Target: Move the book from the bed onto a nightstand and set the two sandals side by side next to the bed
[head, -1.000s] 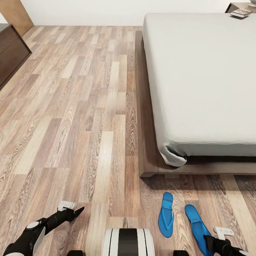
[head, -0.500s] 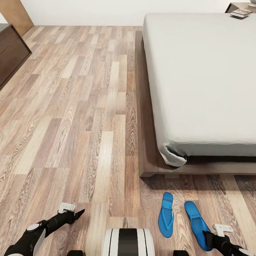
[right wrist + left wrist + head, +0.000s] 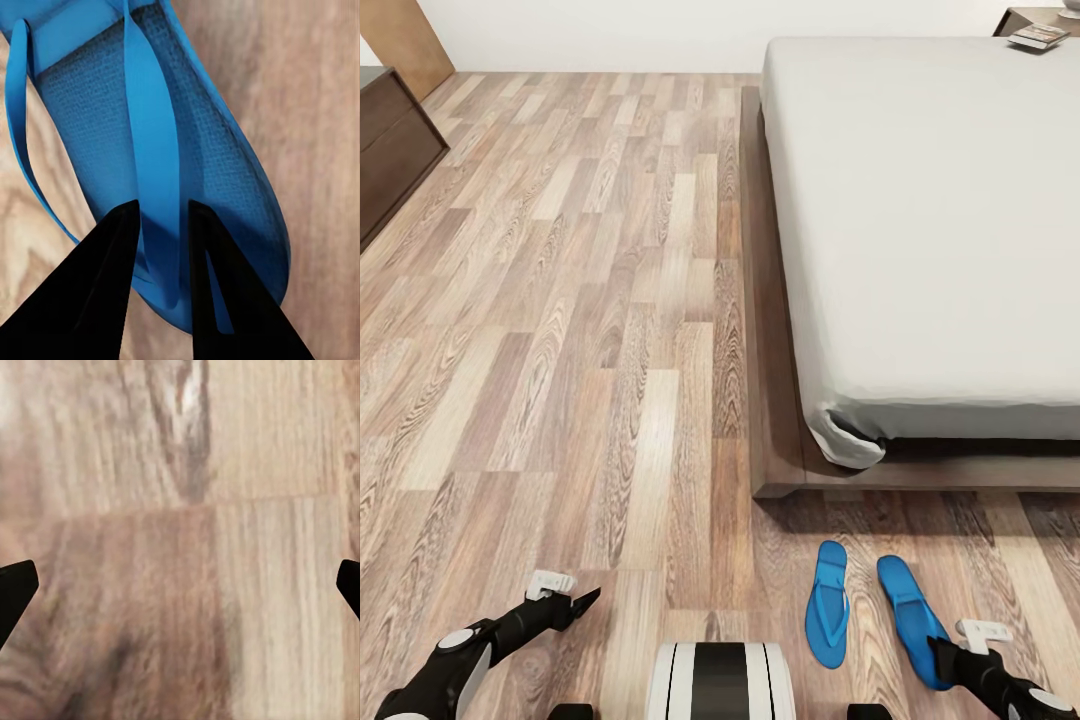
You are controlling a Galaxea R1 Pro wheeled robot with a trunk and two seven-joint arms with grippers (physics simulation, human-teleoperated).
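Note:
Two bright blue sandals lie on the wood floor off the foot of the bed (image 3: 920, 220), heels toward it: the left sandal (image 3: 827, 603) flat, the right sandal (image 3: 905, 610) a hand's width beside it. My right gripper (image 3: 940, 657) is at the right sandal's toe end. Up close, that gripper (image 3: 161, 206) is shut on the strap of this sandal (image 3: 225, 172). My left gripper (image 3: 586, 598) hovers open over bare floor, its fingertips (image 3: 15, 592) wide apart. The book (image 3: 1040, 37) lies at the bed's far right corner by the nightstand (image 3: 1018, 18); which one bears it I cannot tell.
A long dark brown cabinet (image 3: 390, 140) stands along the left wall, with a brown door (image 3: 405, 40) behind it. My white and black base (image 3: 722, 682) sits at the lower edge. Wide wood floor lies left of the bed frame (image 3: 760, 400).
The right gripper and the right sandal have slid a little to the left, nearer the left sandal. The left gripper has barely shifted.

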